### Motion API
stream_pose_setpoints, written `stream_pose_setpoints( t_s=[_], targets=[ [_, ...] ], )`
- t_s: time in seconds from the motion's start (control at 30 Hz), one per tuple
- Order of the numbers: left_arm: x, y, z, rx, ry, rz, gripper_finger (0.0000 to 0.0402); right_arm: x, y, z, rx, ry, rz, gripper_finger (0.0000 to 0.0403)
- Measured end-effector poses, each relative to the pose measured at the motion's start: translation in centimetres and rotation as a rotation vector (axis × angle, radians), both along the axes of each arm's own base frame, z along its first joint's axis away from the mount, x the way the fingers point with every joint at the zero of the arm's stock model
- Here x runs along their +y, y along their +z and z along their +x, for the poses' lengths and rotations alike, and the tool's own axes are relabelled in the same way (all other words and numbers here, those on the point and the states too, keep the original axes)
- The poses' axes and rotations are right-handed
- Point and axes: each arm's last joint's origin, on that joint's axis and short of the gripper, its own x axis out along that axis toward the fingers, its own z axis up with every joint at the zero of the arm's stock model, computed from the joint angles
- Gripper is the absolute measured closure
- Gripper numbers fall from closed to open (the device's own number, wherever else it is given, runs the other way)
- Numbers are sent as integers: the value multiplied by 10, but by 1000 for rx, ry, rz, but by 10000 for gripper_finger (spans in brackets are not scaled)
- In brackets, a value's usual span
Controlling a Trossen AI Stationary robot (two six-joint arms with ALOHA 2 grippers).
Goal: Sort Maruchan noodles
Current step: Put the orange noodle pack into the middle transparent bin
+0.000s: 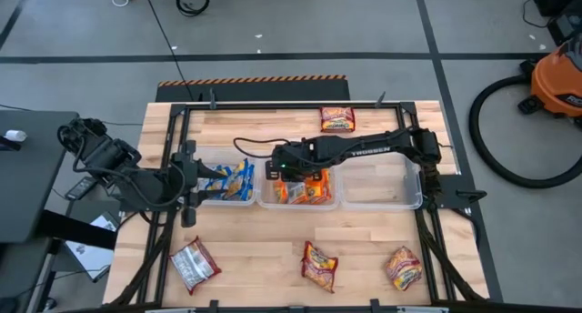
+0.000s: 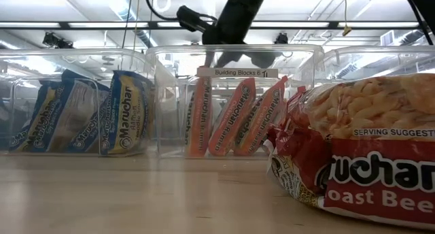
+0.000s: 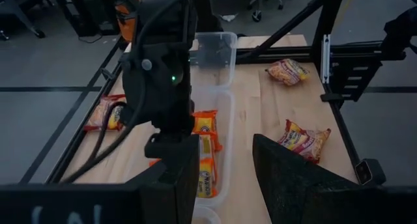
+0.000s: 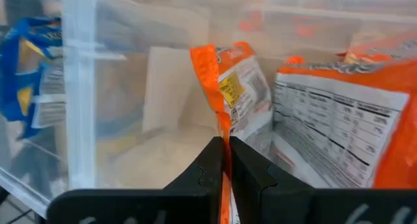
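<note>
Three clear bins stand in a row mid-table. The left bin (image 1: 223, 199) holds blue-and-white noodle packets (image 2: 75, 118), the middle bin (image 1: 298, 204) orange ones (image 2: 231, 115) standing on edge, and the right bin (image 1: 382, 190) shows nothing inside. My right gripper (image 4: 226, 155) reaches down into the middle bin (image 2: 234, 57) and is shut on an orange packet (image 4: 238, 97). My left gripper (image 3: 225, 165) hovers open and holding nothing beside the left bin (image 1: 191, 187). My right gripper pinches the orange packet's thin sealed edge (image 4: 223, 129) between its two fingertips. The fingers slant down from above into the middle bin. The packet stands upright on edge beside another orange packet (image 4: 339, 120); its lower end is hidden.
Loose packets lie on the wood: a red-and-silver one (image 1: 194, 263) near left, two red-yellow ones (image 1: 319, 263) (image 1: 403, 266) near the front edge, and one (image 1: 337, 119) at the far edge. A black frame (image 1: 427, 181) borders the table.
</note>
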Motion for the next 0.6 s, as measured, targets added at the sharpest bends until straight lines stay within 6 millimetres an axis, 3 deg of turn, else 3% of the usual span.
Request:
stream_pose_setpoints(
  t_s=[0.27,0.43,0.6],
  targets=[
    [-1,0,0,-3,12,-49,253,-2,6,-4,4,55,-27,322],
    [-8,-1,-5,4,-25,-110,253,-3,23,-15,-3,75,-43,283],
    [-14,-1,-10,-5,-48,-61,253,-5,47,-34,-8,169,-104,269]
  ],
)
